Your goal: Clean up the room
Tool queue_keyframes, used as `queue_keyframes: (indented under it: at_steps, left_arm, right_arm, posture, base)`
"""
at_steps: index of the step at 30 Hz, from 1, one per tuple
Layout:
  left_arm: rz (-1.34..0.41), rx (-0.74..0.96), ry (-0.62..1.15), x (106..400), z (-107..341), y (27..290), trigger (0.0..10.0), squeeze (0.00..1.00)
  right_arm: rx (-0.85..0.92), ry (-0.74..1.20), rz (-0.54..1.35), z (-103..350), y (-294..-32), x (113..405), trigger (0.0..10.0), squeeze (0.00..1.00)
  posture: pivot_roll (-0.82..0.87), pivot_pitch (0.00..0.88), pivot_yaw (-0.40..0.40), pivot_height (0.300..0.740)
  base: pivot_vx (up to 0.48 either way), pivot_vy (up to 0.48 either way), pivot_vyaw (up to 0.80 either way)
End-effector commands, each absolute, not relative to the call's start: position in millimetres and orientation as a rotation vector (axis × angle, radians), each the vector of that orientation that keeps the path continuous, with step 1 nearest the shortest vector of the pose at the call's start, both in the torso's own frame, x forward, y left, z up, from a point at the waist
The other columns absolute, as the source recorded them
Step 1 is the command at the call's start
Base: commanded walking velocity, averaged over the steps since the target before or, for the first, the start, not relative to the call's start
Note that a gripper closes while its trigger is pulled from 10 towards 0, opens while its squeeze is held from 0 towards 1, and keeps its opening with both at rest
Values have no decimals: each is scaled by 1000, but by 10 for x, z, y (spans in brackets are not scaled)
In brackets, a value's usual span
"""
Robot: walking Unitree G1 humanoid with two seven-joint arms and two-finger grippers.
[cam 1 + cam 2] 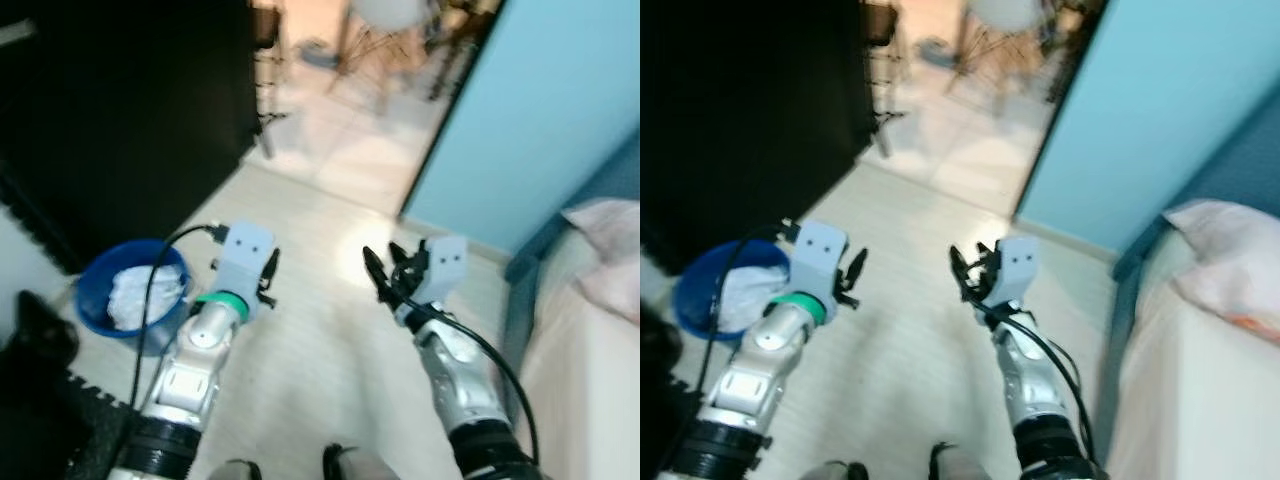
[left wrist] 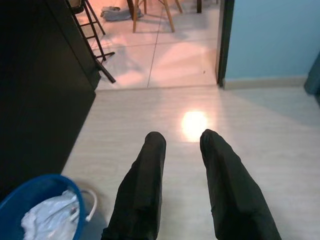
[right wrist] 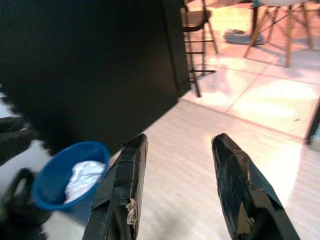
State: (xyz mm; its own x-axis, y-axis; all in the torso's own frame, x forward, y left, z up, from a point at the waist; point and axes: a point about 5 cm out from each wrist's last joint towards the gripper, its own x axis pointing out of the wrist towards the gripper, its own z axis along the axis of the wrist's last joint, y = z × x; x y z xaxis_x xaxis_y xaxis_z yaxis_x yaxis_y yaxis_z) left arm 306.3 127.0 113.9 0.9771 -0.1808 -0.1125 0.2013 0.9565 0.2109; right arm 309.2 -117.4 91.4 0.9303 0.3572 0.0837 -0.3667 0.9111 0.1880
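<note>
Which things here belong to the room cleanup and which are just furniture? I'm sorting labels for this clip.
Job things:
blue basin with white crumpled material in it
left gripper, open, empty
right gripper, open, empty

Just there:
bed, pillow
chair
black cabinet

Pale floor (image 1: 330, 330) with a bright glare spot, running to pinkish tiles (image 2: 165, 55) past the doorway. On it at left, against the dark cabinet, a blue basin (image 1: 95, 290) holding white cloth (image 1: 135, 292). On the tiles, chair legs (image 2: 167, 15) and a grey rag (image 2: 114, 12).
</note>
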Motion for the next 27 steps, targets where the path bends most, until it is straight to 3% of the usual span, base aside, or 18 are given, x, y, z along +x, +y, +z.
queue_keyframes:
  at_steps: [1, 27]
  left_arm:
    - [-199, 215, 119, 3038, 1071, 1255, 10000, 0]
    - [-205, 215, 116, 3041, 1062, 1236, 10000, 0]
  right_arm:
    - [198, -27, 360, 869, -1215, 3078, 10000, 0]
    - [182, -16, 355, 855, -1232, 3096, 10000, 0]
  posture:
    - [-10, 26, 40, 740]
    - [-11, 18, 39, 740]
  base:
    - [-270, 0, -800]
    - [-267, 0, -800]
